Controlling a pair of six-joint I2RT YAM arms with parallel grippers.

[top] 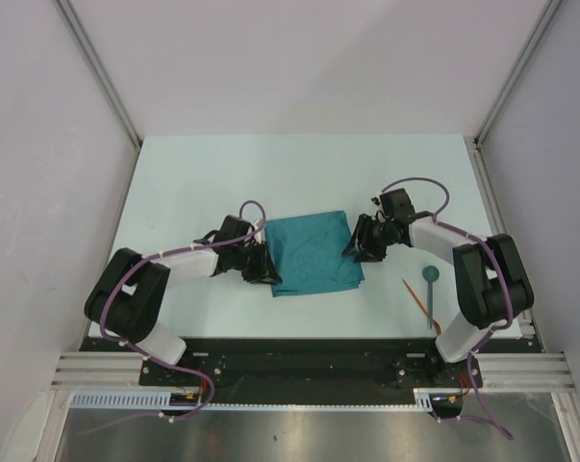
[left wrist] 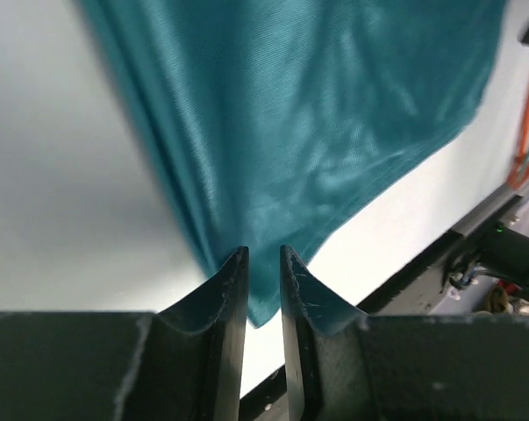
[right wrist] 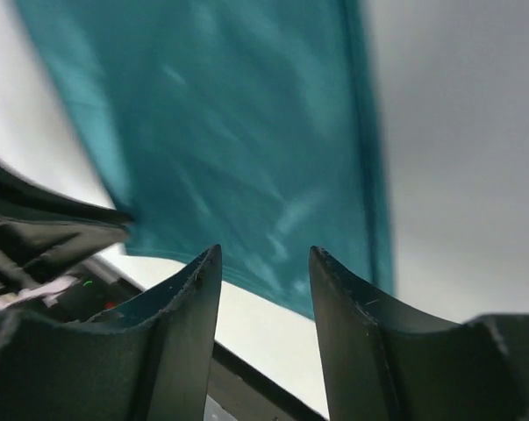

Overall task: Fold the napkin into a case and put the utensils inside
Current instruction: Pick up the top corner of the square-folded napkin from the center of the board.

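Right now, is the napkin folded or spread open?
Folded. The napkin lies flat as a squarish pad, and the left wrist view shows stacked layers along its edge.

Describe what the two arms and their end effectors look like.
The left arm and right arm are built from bulky black joint housings and white links, each with a purple cable looping along it. The left end effector and right end effector each have two black fingers that curve to narrow tips and carry faint pale scuffs.

Teal napkin (top: 314, 255) folded flat, ctr table — orange utensil (top: 417, 302) apart, rt side.
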